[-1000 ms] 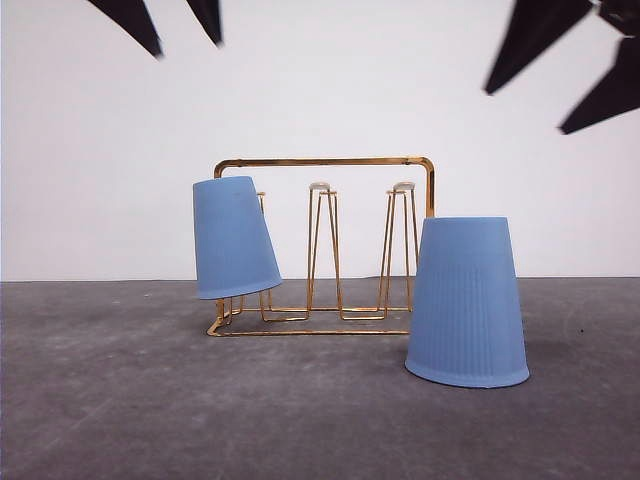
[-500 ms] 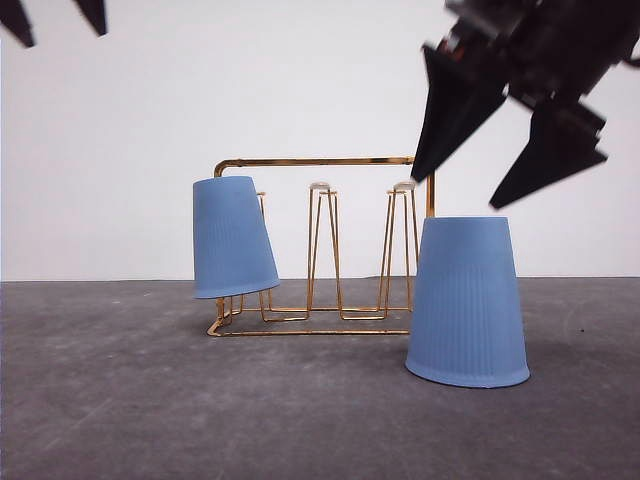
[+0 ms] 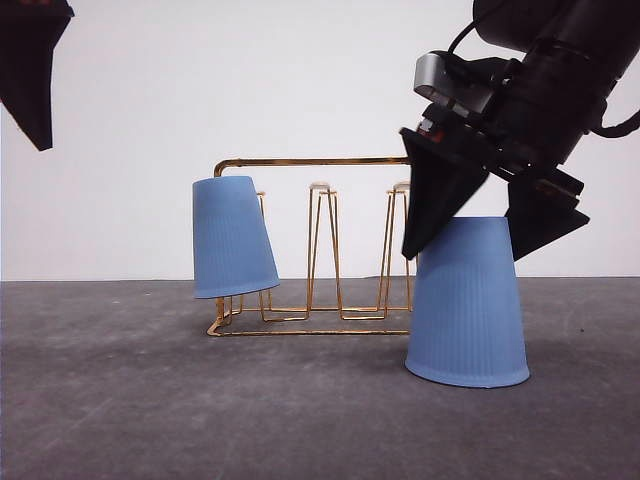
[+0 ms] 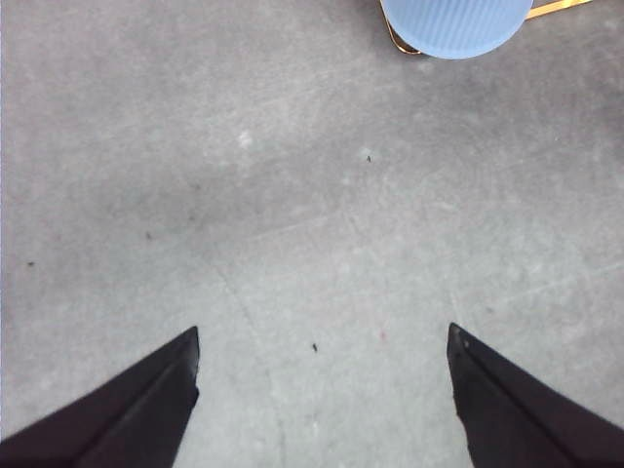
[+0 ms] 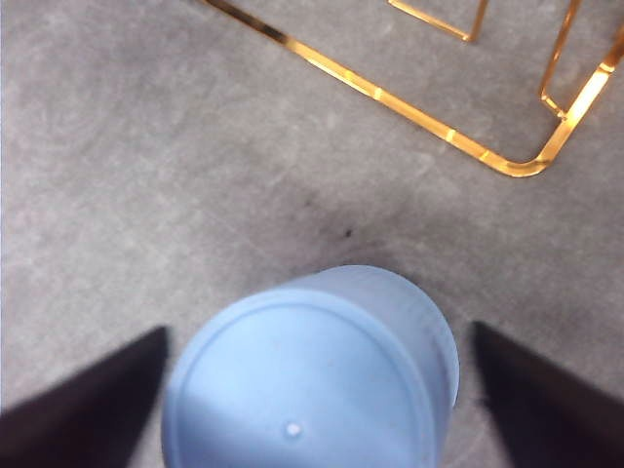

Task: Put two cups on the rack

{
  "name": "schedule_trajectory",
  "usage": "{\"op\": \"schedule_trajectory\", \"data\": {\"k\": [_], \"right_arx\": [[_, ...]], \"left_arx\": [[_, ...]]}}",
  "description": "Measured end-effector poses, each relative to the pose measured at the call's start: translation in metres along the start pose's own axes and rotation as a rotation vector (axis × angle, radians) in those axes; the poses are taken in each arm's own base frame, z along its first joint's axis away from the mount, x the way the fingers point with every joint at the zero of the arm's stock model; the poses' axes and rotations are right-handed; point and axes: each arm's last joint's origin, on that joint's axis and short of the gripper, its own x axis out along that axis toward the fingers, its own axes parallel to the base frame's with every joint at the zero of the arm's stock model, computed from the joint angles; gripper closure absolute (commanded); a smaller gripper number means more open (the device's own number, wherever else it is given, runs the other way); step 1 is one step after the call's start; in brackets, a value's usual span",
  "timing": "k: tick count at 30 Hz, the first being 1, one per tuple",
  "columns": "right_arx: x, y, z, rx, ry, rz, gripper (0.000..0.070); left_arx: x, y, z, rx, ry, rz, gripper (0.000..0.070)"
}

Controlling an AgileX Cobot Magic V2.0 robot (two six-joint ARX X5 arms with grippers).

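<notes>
One light blue cup (image 3: 233, 238) hangs upside down and tilted on the left peg of the gold wire rack (image 3: 325, 161). The other cup (image 3: 467, 305) stands upside down on the table in front of the rack's right end. My right gripper (image 3: 465, 250) is open, with a finger on each side of this cup's top and neither touching it. The right wrist view looks down on that cup (image 5: 312, 380) between the spread fingers (image 5: 88, 409). My left gripper (image 4: 322, 336) is open over bare table, with the hung cup (image 4: 456, 24) far beyond it.
The grey table (image 3: 150, 400) runs back to a white wall. The rack's middle peg (image 3: 321, 250) and right peg (image 3: 398, 250) are bare. The rack's base wire (image 5: 390, 97) lies just beyond the standing cup. A left finger (image 3: 32, 80) hangs at the upper left.
My right gripper has come down from the upper right to straddle the top of the standing cup. The left gripper has drifted off to the left. Both cups stayed put.
</notes>
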Motion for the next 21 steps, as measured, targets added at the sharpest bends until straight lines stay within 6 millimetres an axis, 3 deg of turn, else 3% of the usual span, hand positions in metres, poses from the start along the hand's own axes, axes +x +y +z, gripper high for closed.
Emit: {"op": "schedule_trajectory", "data": {"k": [5,12,16,21], "right_arx": [[-0.001,0.000,0.002,-0.003,-0.006,-0.004,0.0339],[-0.007,0.002,0.007,-0.002,0.004,0.001,0.0343],[-0.032,0.010,0.035,-0.026,-0.054,0.001,0.0343],[-0.084,0.025,0.073,-0.087,-0.167,-0.001,0.0343]], "left_arx": [[0.000,0.000,0.002,-0.008,-0.024,-0.004,0.0220],[0.000,0.000,0.004,-0.011,-0.038,-0.005,0.0220],[0.000,0.000,0.005,-0.012,-0.052,-0.006,0.0220],[0.000,0.000,0.007,-0.012,-0.069,-0.007,0.0220]]}}
